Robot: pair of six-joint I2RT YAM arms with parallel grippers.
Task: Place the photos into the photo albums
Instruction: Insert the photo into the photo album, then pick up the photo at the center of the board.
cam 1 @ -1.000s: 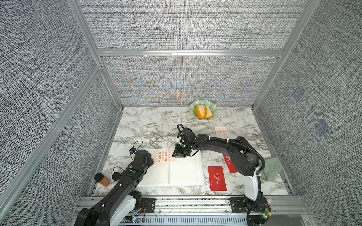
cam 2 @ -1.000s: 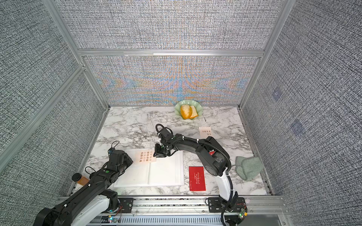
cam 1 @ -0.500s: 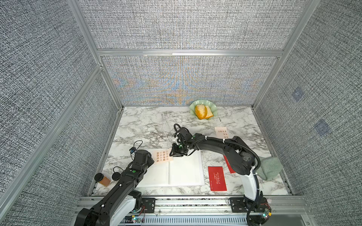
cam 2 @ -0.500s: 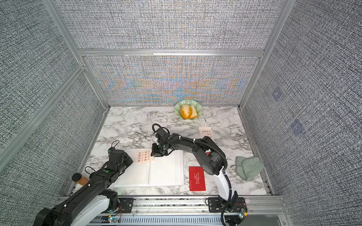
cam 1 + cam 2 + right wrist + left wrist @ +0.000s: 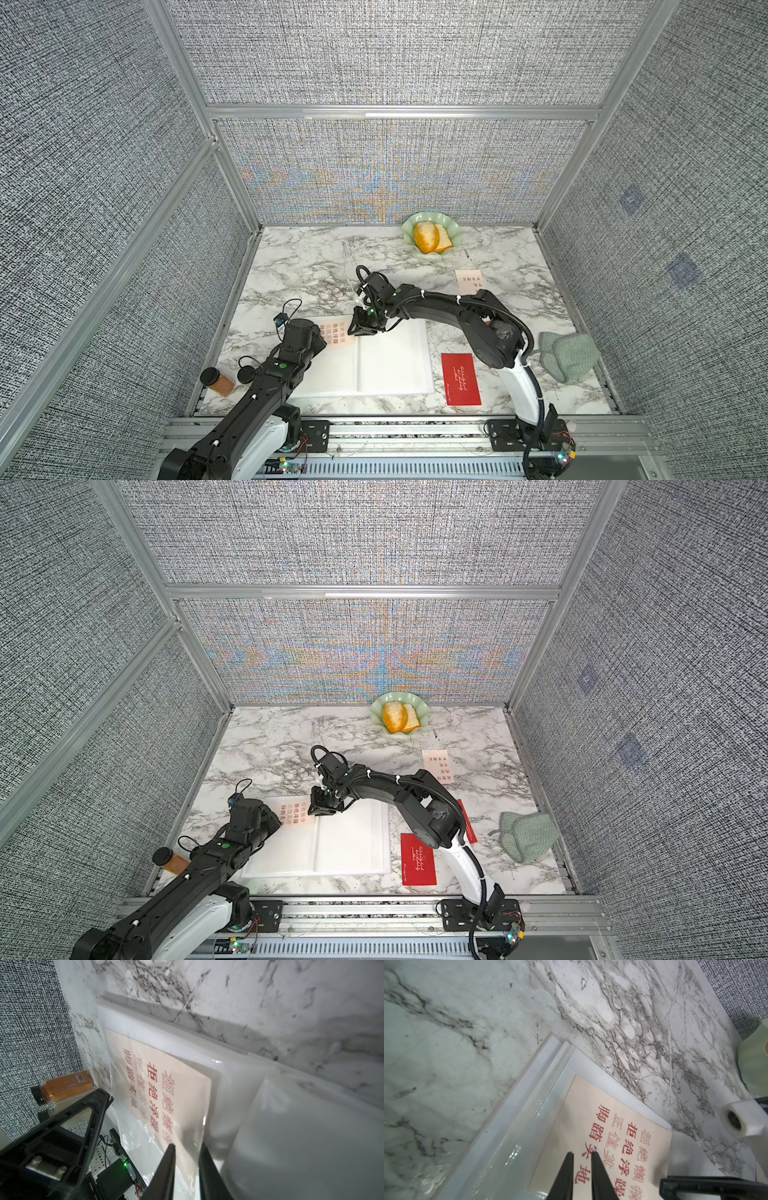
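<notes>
The photo album (image 5: 390,365) (image 5: 353,850) lies open near the table's front, white pages up. A cream photo with red characters (image 5: 343,337) (image 5: 294,814) (image 5: 602,1118) (image 5: 166,1076) lies on its left page, partly under a clear film. My left gripper (image 5: 581,1153) (image 5: 321,338) hovers over that photo, its fingers a narrow gap apart and holding nothing. My right gripper (image 5: 188,1145) (image 5: 363,328) (image 5: 326,808) stands at the photo's spine-side edge, narrowly open, with the photo's edge between its fingers. Another cream photo (image 5: 469,281) and a red photo (image 5: 460,378) lie on the marble.
A green bowl (image 5: 454,233) with bread sits at the back. A green knitted cloth (image 5: 569,357) lies at the right. An amber jar with a black cap (image 5: 217,380) (image 5: 68,1084) and a second, pale jar lie front left. A second red photo (image 5: 467,825) shows under my right arm.
My right gripper has slid left along the album's far edge, taking the cream photo with it. The left arm has stayed still.
</notes>
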